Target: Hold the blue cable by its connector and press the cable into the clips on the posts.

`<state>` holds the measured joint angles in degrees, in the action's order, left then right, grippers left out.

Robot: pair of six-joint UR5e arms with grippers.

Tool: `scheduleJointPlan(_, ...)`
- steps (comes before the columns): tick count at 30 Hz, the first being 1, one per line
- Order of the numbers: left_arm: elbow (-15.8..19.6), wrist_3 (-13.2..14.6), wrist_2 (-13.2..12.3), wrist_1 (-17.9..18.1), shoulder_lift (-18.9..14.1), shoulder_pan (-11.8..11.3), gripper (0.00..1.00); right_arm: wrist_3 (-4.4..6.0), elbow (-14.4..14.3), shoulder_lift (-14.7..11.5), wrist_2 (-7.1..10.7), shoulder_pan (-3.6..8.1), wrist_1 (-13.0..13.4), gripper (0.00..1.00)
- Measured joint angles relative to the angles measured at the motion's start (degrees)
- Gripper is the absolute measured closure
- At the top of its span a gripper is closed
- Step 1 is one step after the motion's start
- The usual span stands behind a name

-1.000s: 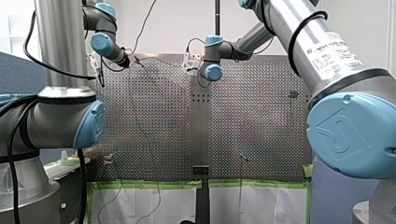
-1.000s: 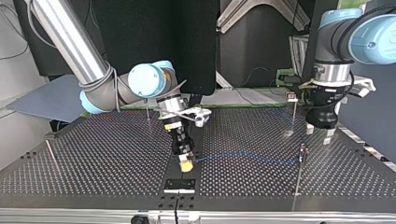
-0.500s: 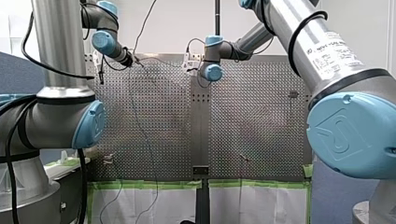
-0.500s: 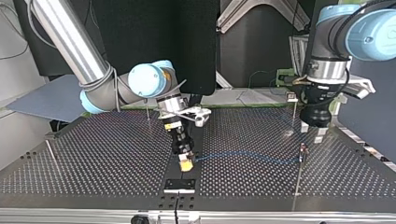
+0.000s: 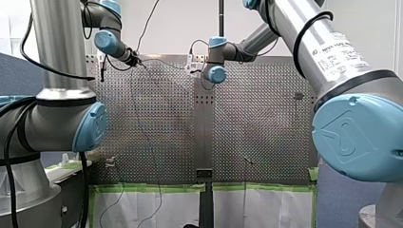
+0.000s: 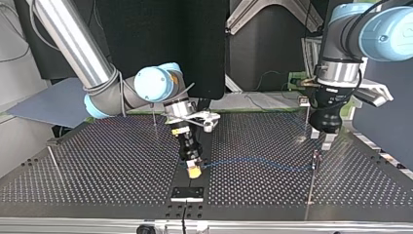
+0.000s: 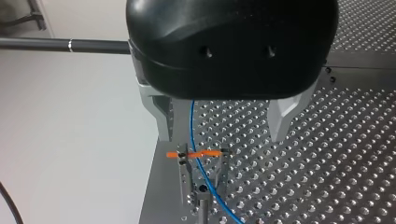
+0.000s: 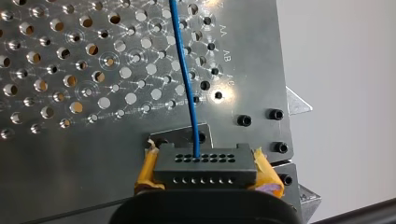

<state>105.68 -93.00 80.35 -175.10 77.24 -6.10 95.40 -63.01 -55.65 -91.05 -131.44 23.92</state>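
Front view, arms: my left arm (image 5: 110,43) and my right arm (image 5: 216,71) both reach to the far edge of the perforated worktop (image 5: 161,118). The fingers are too small to read here.
Top view, my right gripper (image 6: 194,170): tilted down at mid-worktop, its yellow-padded tip low over the surface at one end of the blue cable (image 6: 253,163).
Top view, cable: runs just above the worktop from that tip to the post (image 6: 309,190) at the view's right.
Top view, my left gripper (image 6: 321,137): hangs upright just behind the post's top, its fingers apart and gripping nothing.
Left wrist view, fingers (image 7: 282,119): metal, spread wide, with nothing held between them.
Left wrist view, clip (image 7: 201,163): ahead of the fingers, two upright prongs with an orange band (image 7: 194,153) across their tops. The cable passes between the prongs.
Right wrist view, connector (image 8: 203,165): a dark block with rows of holes, clamped between the yellow pads (image 8: 266,176).
Right wrist view, cable: leaves one hole of the connector and runs ahead over the worktop.
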Motion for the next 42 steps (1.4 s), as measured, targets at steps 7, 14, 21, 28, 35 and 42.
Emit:
scheduleJointPlan(7, -0.39, 3.42, -0.61, -0.03, -0.11, 0.13, 0.0, -0.02, 0.0, 0.04, -0.01, 0.0, 0.0, 0.98)
scheduleJointPlan(14, -0.48, 5.41, -0.68, -0.08, -0.2, 0.55, 0.0, -0.02, 0.02, 0.06, -0.01, 0.0, 0.0, 0.98)
scheduleJointPlan(21, -0.51, 5.45, -0.21, -0.15, -0.22, 0.76, 0.0, 0.04, 0.03, 0.11, 0.05, 0.18, 0.14, 0.98)
scheduleJointPlan(28, -0.51, 4.97, 0.04, -0.25, -0.24, 0.9, 0.0, 0.11, 0.02, 0.19, 0.15, 0.38, 0.17, 0.98)
scheduleJointPlan(35, -0.5, 4.49, 0.55, -0.33, -0.27, 1.09, 0.0, 0.15, 0.02, 0.22, 0.16, 0.45, 0.16, 0.98)
scheduleJointPlan(42, -0.5, 2.98, 1.91, -0.71, -0.3, 1.4, 0.0, 0.1, 0.02, 0.23, 0.16, 0.52, 0.09, 0.98)
